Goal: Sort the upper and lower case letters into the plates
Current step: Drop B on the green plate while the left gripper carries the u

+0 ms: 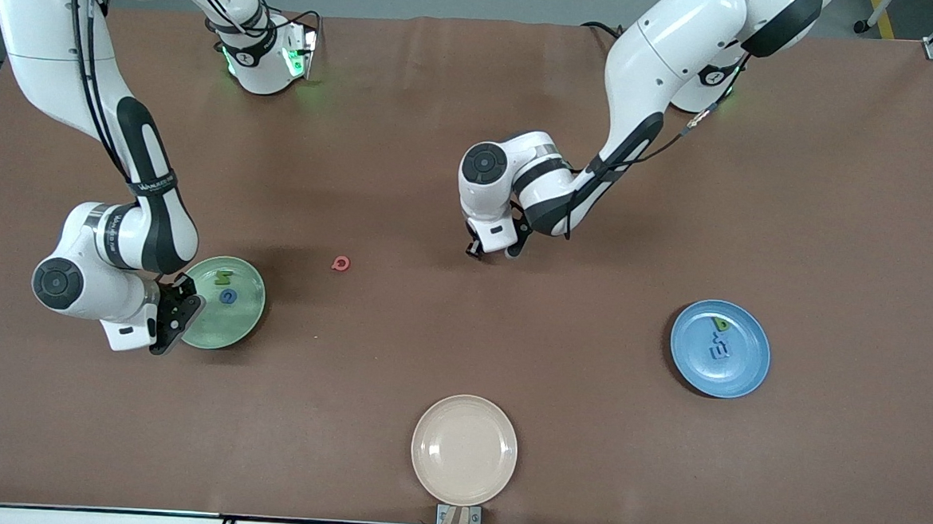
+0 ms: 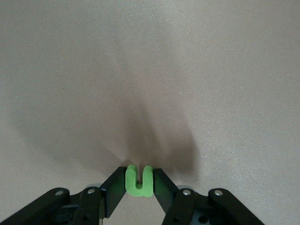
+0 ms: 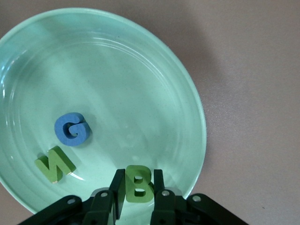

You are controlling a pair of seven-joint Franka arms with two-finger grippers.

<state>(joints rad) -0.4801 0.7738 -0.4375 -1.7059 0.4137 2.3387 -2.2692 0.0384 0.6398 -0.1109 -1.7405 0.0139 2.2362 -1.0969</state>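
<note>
On the brown table (image 1: 447, 333), left tool (image 2: 138, 183) grips green n (image 2: 138, 182); right tool (image 3: 138, 187) grips B (image 3: 138, 183).

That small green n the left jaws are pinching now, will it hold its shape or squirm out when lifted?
The small green n looks thick and blocky, probably foam, so likely stiff enough yet slightly squashy. The left gripper has its jaws against both flat sides, so it should not roll. It looks tiny and probably very light, but the grip is near the tips, so it might twist.
</note>
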